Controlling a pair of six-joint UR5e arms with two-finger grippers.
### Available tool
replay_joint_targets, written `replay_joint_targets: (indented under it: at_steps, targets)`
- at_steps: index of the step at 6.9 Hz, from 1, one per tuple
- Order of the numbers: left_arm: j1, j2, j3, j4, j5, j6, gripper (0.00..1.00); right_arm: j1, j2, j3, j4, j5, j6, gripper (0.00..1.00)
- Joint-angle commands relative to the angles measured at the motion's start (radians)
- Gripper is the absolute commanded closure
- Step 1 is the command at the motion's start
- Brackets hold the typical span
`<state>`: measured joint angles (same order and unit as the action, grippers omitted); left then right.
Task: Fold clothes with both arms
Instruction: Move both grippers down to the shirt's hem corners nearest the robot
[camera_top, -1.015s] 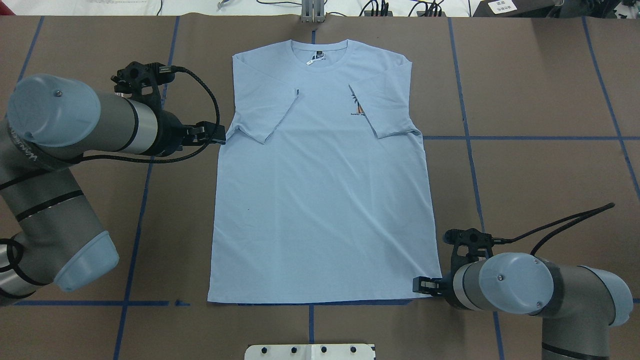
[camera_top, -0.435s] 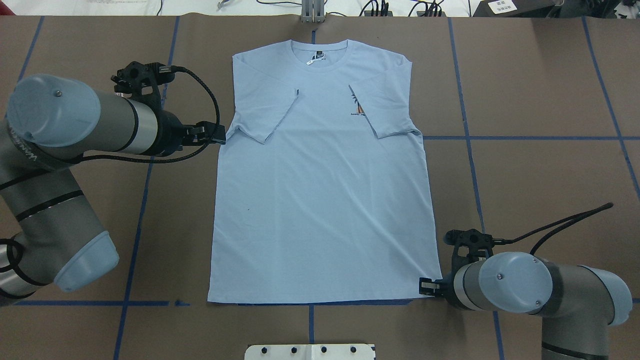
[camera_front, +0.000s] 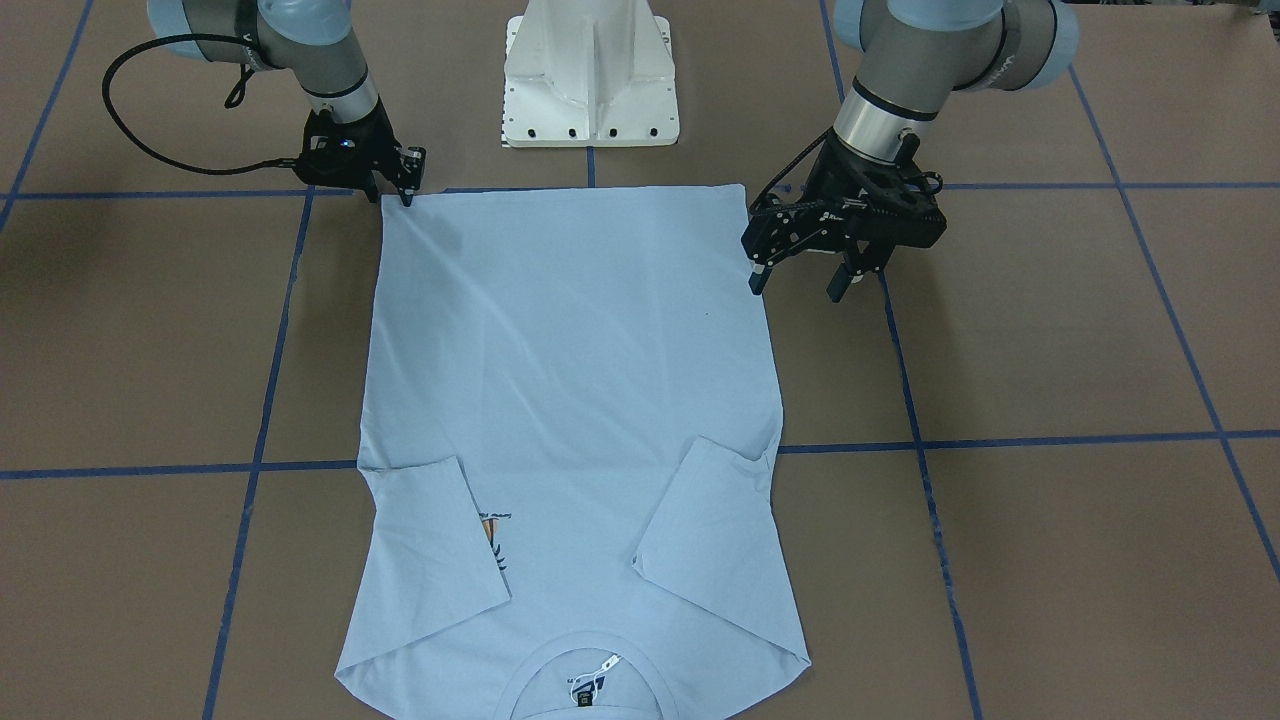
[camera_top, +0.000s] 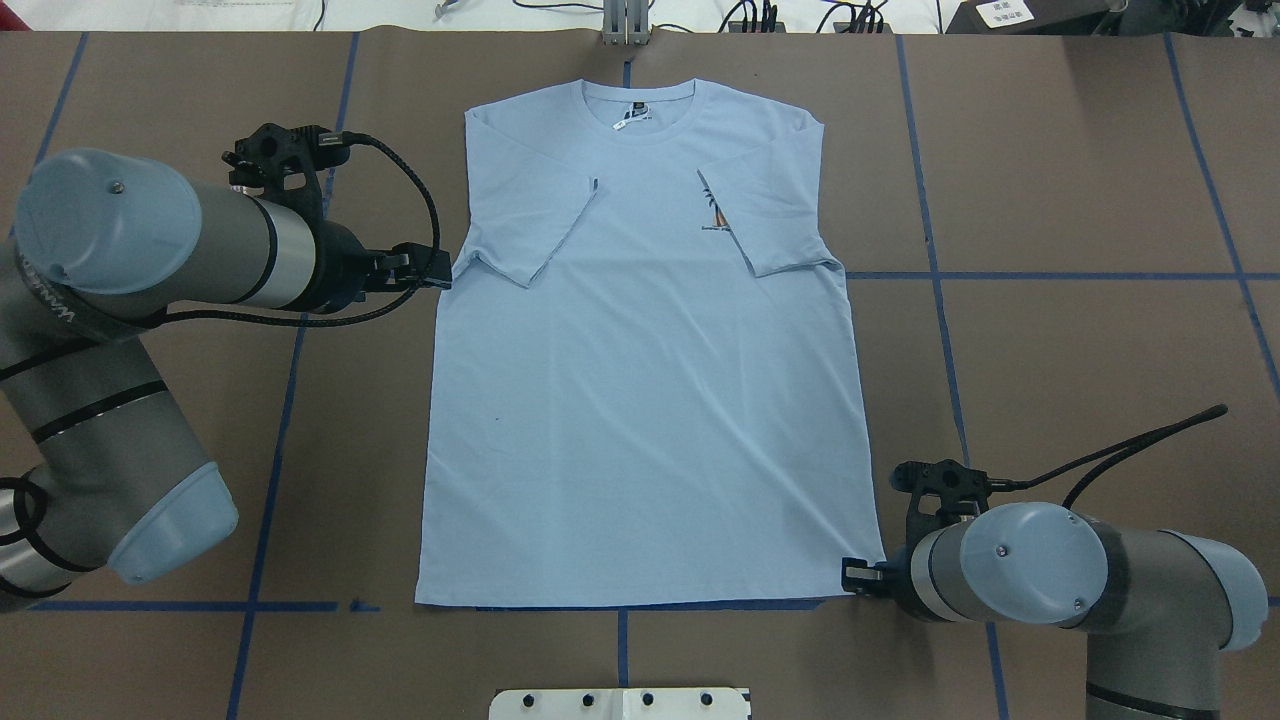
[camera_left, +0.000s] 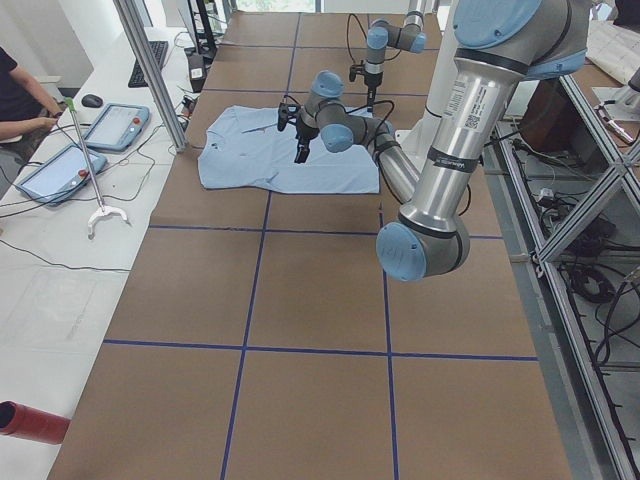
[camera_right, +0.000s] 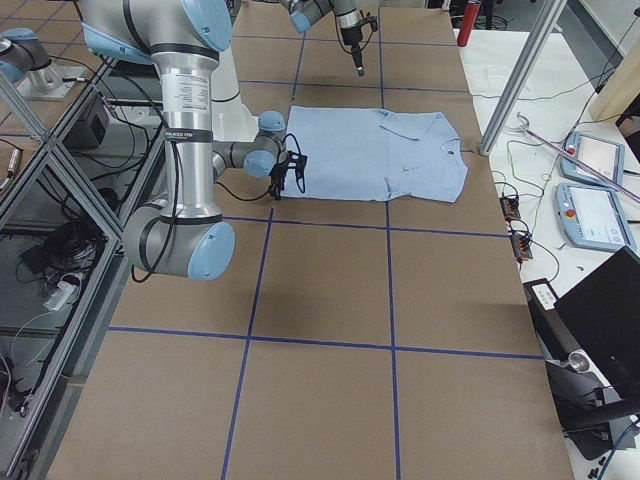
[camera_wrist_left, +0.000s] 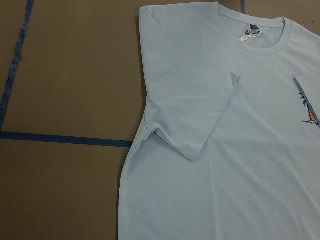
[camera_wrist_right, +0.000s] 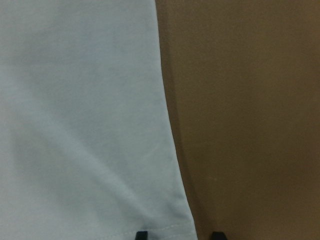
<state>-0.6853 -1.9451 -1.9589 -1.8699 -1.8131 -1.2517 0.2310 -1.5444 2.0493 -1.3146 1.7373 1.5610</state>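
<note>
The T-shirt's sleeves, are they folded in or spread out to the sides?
Folded in. Both sleeves lie over the chest of the T-shirt, one partly covering the print; the body is spread flat.

Soft, even light is coming from overhead, so the table is showing only faint, blurry-edged shadows, the darkest pooling in the upper left of the front-facing frame. The overhead view is looking slightly hazy, its top edge blowing out to white. The right wrist view is reading dim and unfocused on the T-shirt, while the left wrist view is rendering crisper. The white desk is glaring at the left of the exterior left frame
</note>
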Motion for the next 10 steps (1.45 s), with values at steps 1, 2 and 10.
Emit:
replay_joint_targets:
  at_steps: [1, 2, 10]
  targets:
    - [0.0, -0.002, 0.0, 0.0, 0.0, 0.0, 0.0, 0.001, -0.005, 0.003, 0.0, 0.002, -0.001, 0.79]
    - [0.0, 0.0, -0.003, 0.0, 0.0, 0.0, 0.0, 0.001, -0.005, 0.006, 0.0, 0.002, -0.001, 0.98]
    - [0.379, 0.15, -0.055, 0.024, 0.113, -0.379, 0.0, 0.037, 0.009, 0.109, 0.003, -0.009, 0.016, 1.0]
